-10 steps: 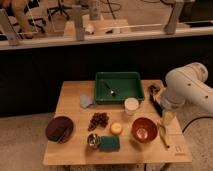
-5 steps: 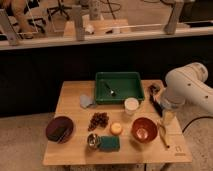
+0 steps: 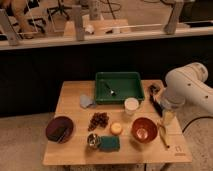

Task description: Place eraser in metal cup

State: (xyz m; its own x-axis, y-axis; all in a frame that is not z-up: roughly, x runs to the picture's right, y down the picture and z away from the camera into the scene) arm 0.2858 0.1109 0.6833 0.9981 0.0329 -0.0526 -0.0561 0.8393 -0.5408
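The eraser, a small dark oblong block, lies in a dark maroon bowl at the table's front left. The metal cup, small and shiny, stands near the front edge, touching or right beside a flat green sponge. My gripper is light and hangs over the table's right edge, beside the green tray, far from both the eraser and the cup. The white arm bulks behind it on the right.
A green tray with a small utensil sits at the back centre. A white cup, a reddish-orange bowl, grapes, a yellow round item, a grey cloth and a banana lie on the wooden table.
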